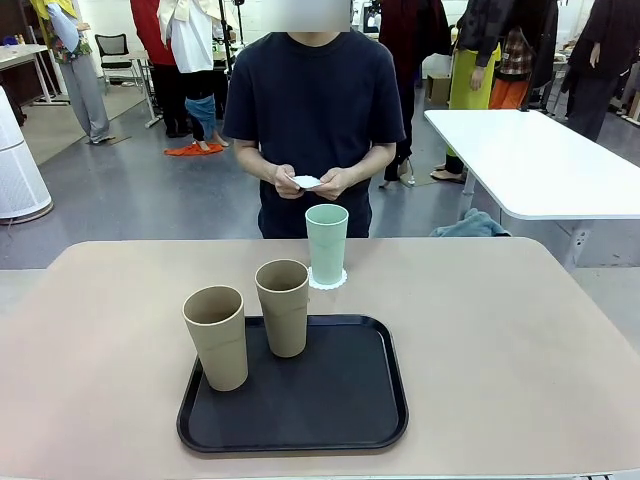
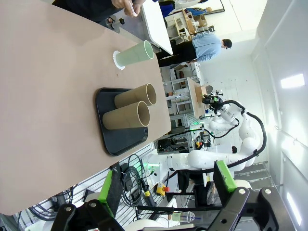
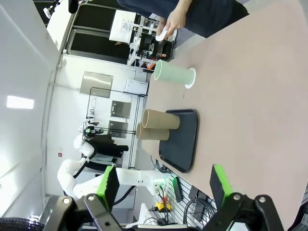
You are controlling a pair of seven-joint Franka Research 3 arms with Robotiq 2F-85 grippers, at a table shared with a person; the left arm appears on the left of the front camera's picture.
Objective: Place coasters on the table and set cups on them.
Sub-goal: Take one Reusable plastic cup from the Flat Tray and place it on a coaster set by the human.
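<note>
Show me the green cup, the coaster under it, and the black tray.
green cup (image 1: 327, 245), front view, middle of its side.
coaster (image 1: 326, 288), front view, lacy rim before the cup's base.
black tray (image 1: 320, 400), front view, bare floor near its front.

left end effector (image 2: 166, 185) stands wide open, green-padded jaws spread far apart, gripping nothing. right end effector (image 3: 163, 182) likewise wide open and empty.

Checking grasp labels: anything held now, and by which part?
Left end effector and right end effector: open, empty. Person's hands hold a white paper coaster by its edges.
</note>
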